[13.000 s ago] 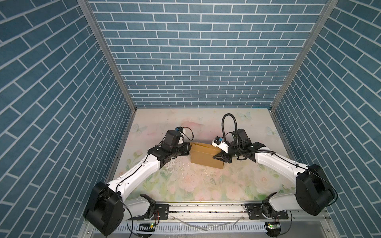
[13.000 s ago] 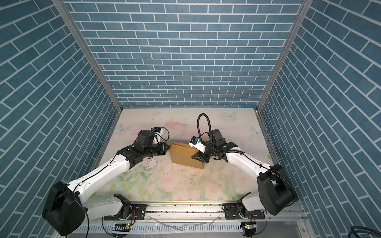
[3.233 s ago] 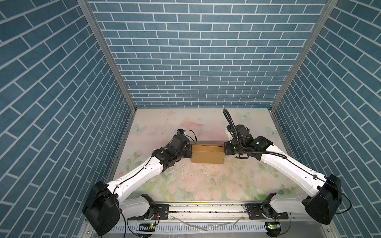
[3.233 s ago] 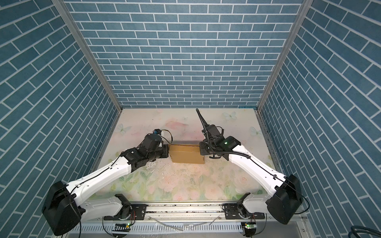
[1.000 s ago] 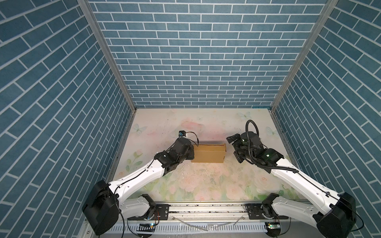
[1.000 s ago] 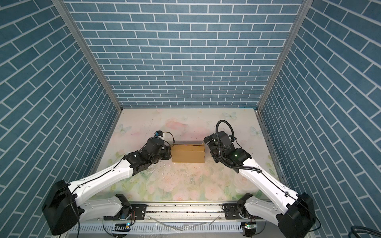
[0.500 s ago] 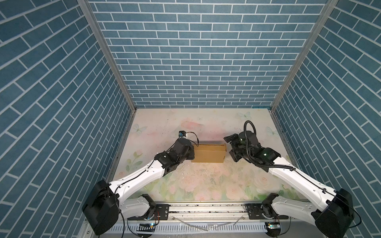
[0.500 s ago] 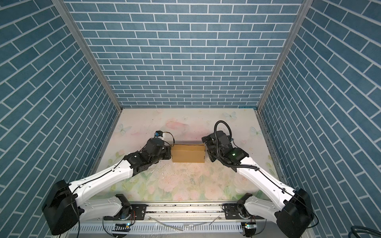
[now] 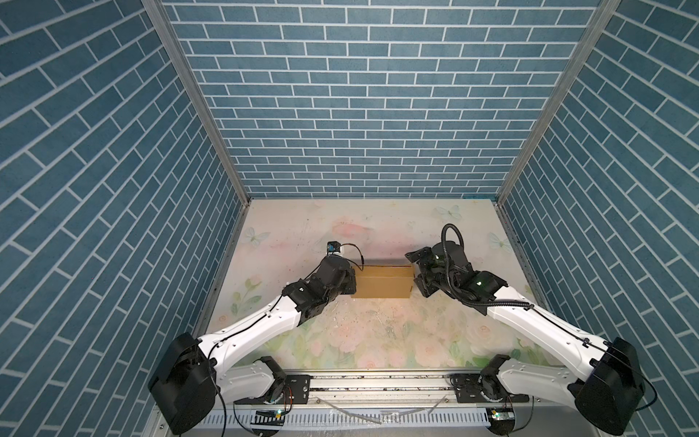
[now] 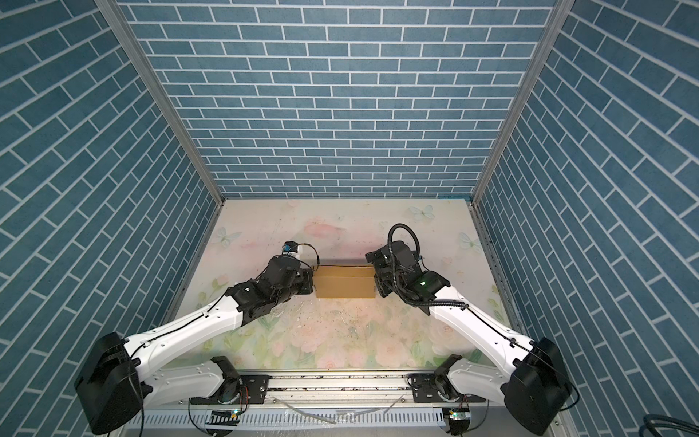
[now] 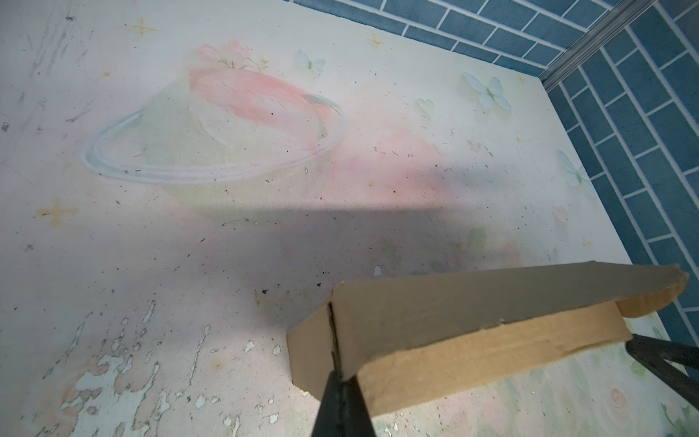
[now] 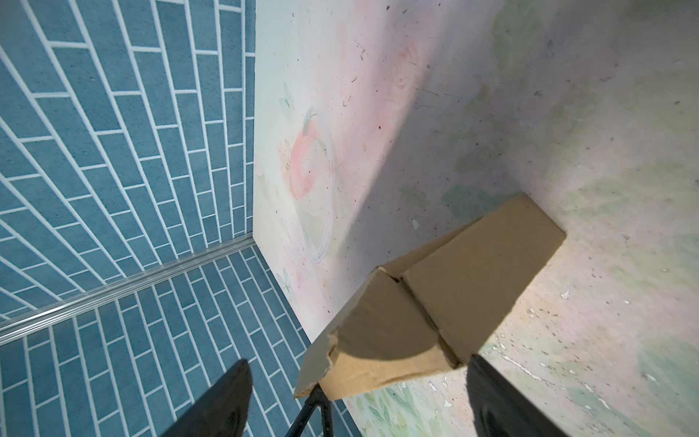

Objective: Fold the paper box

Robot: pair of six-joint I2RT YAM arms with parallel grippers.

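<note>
The paper box (image 9: pixel 382 283) (image 10: pixel 343 283) lies mid-table in both top views, brown and standing up as a hollow box. My left gripper (image 9: pixel 354 284) (image 10: pixel 312 284) is at its left end. In the left wrist view the left gripper (image 11: pixel 342 382) is shut, its tips touching the box's (image 11: pixel 472 340) end corner at a seam. My right gripper (image 9: pixel 416 273) (image 10: pixel 373 275) is at the right end. In the right wrist view the right gripper (image 12: pixel 359 397) stands open, its fingers either side of the box's (image 12: pixel 465 287) end, where a torn-edged flap (image 12: pixel 321 363) sticks out.
Blue brick-pattern walls (image 9: pixel 359 113) close in the back and both sides. The floral table top (image 9: pixel 378 340) has scuffed, peeling patches in front of the box. A metal rail (image 9: pixel 378 389) with both arm bases runs along the front edge.
My right gripper has moved left, up to the box's right end, and its jaws have narrowed a little. The left arm and the box have stayed put.
</note>
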